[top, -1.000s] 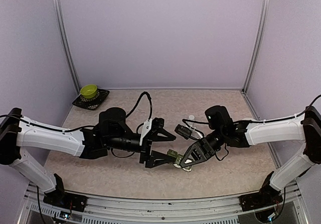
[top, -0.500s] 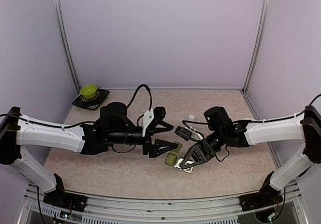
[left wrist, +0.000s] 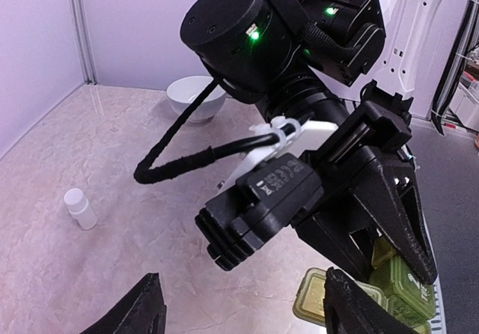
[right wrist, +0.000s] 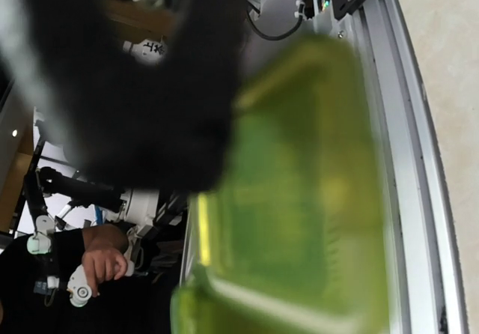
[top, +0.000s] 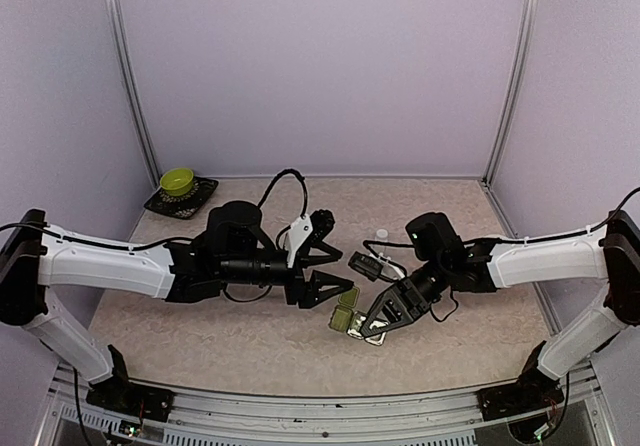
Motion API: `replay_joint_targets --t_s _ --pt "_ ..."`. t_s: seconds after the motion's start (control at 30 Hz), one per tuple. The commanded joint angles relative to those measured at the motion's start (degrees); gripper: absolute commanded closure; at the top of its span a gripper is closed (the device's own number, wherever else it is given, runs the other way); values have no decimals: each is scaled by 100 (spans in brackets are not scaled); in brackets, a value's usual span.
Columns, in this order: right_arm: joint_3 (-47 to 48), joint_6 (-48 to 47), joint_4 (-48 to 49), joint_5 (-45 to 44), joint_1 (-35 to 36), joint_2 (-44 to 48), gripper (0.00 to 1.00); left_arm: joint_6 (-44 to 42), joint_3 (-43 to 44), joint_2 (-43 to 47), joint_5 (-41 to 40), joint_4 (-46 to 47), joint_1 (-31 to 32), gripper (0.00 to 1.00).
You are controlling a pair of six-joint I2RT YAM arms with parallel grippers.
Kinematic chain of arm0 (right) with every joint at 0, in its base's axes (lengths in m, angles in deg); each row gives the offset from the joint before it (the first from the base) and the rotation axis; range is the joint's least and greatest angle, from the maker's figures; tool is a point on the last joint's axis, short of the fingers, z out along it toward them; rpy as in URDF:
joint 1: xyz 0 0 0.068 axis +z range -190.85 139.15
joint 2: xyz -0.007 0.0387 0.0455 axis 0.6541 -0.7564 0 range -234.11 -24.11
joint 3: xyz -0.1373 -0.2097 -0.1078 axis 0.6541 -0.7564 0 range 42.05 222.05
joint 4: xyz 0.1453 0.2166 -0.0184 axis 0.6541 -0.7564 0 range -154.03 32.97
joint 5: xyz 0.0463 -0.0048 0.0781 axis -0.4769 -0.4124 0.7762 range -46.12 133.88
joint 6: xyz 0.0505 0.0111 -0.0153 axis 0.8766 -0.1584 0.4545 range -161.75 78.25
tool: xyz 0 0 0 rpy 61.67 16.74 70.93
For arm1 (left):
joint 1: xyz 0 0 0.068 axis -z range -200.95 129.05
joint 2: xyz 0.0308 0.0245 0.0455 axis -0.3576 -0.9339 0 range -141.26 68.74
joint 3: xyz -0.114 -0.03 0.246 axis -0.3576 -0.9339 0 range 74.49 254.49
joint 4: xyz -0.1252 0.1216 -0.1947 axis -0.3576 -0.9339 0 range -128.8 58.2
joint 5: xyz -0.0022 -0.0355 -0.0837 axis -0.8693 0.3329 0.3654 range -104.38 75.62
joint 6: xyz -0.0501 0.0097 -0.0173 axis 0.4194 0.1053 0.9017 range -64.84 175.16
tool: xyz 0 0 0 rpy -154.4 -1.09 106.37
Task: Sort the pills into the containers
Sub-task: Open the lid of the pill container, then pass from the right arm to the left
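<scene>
Two pincers work close together near the middle of the surface [top: 250,351]. The right pincer [top: 378,318] is closed on the containers [left wrist: 400,285], a dark green strip of joined compartments held well above the near part of the surface. In the right wrist view a blurred translucent green part, probably a raised lid [right wrist: 299,184], fills part of the frame. The left pincer [top: 340,269] is open and holds nothing, its jaws spread wide just beside the strip and pointing at the other pincer. Judged risks: the open jaws stand so near the right fingers that a small advance could strike them rather than the strip. A push on the strip from the side could twist it in the grip or drag it free. A knocked lid could fall shut, and any contents could spill if the strip tips. The strip does not rest on the surface but hangs well above it. Count: one strip of containers, with its compartments only partly visible, so their number is not confirmed. One small white bottle [top: 381,236] stands beyond the pincers, apart from both. One white bowl [left wrist: 196,98] appears only in the left wrist view. One green bowl [top: 178,180] sits on one dark tray [top: 205,188] at the far left corner, well apart from the work. No pills can be made out in any view.
</scene>
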Motion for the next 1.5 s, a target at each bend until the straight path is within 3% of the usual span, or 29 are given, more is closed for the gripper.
replay_joint_targets --t_s 0.0,0.47,0.63,0.87,1.23,1.47 --pt "197 -187 -156 -15 30 62 89 0 202 -127 104 -313 -71 30" --pt "330 -454 -399 -70 29 40 90 45 239 -161 391 -535 -229 35" --pt "332 -499 -403 -91 21 -29 90 393 37 197 -198 -188 -400 24" --pt "460 -493 -406 -163 -37 -177 90 829 -246 1007 -857 -277 -575 17" --pt "797 -877 -950 -466 -58 -234 90 1676 -416 1217 494 -1069 -434 18" --pt "869 -957 -1059 -543 -58 -206 90 1931 -325 896 784 -1017 -193 20"
